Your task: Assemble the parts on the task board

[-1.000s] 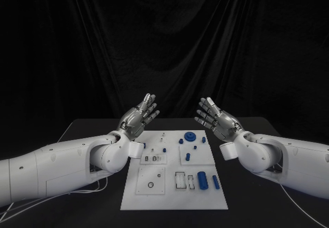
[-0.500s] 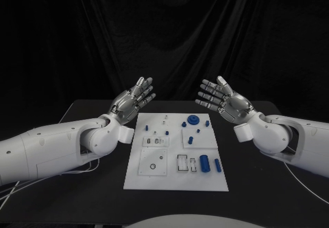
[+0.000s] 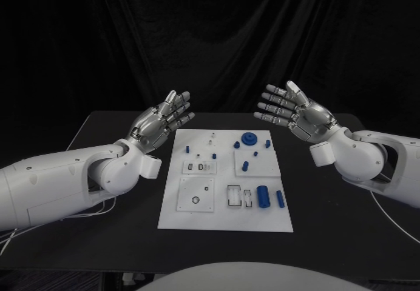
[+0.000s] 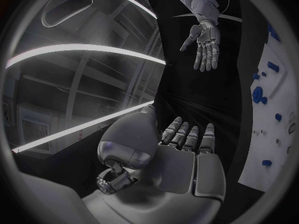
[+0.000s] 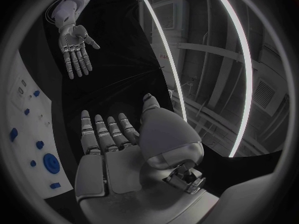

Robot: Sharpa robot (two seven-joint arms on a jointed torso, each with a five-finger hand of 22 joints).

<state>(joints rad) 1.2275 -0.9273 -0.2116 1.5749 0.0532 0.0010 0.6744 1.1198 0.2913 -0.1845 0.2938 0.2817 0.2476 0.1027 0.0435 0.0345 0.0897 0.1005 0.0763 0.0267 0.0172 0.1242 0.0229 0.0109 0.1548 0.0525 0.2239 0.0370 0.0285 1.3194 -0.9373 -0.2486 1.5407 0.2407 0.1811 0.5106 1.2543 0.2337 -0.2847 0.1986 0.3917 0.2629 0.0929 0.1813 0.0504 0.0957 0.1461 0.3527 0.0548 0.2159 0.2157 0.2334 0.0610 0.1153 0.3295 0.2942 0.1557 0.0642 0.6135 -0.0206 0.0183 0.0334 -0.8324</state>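
Left hand (image 3: 161,125) spread, right hand (image 3: 297,114) spread, both empty

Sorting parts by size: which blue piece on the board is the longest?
The blue cylinder near the task board's front edge, lying beside a slimmer, shorter blue pin.

A black table (image 3: 114,200) carries the white task board (image 3: 226,219) at its centre, lying flat with its long side running from 12 to 6 o'clock. A thin white cable (image 3: 396,213) trails across the tabletop at about 4 o'clock.
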